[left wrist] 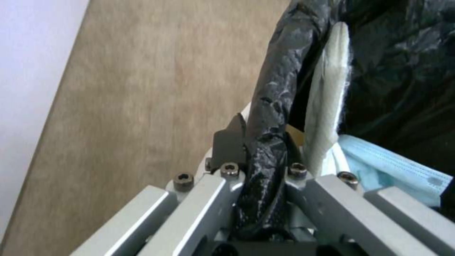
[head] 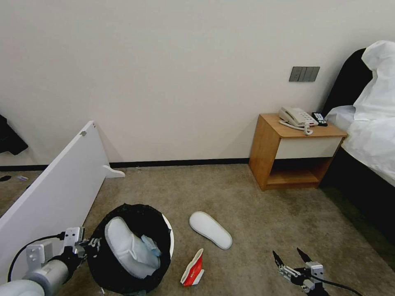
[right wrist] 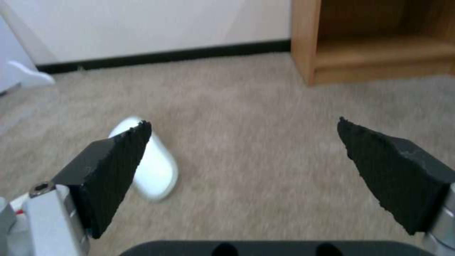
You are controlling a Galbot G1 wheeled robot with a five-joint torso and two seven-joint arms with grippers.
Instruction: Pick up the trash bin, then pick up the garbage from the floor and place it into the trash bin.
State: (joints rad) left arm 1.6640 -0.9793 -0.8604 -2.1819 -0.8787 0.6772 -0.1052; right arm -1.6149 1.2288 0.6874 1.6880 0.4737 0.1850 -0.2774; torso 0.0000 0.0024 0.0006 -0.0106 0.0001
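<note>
Plain cream wall (head: 185,61), beige carpet (head: 247,197), wooden nightstand (head: 294,152), seemingly a bed (head: 370,135)

Hotel-style bedroom. A bed (head: 372,123) with white linen and a dark headboard (head: 347,82) stands at the right wall, and just beside it a wooden nightstand (head: 294,154) carries a corded telephone (head: 296,117) and a remote control (head: 319,119), with a grey switch panel (head: 304,74) on the plain wall above. Beige carpet (head: 255,205) meets a dark baseboard (head: 181,163), and a white disposable slipper (head: 210,230) lies on the floor, the kind guest rooms supply.
</note>
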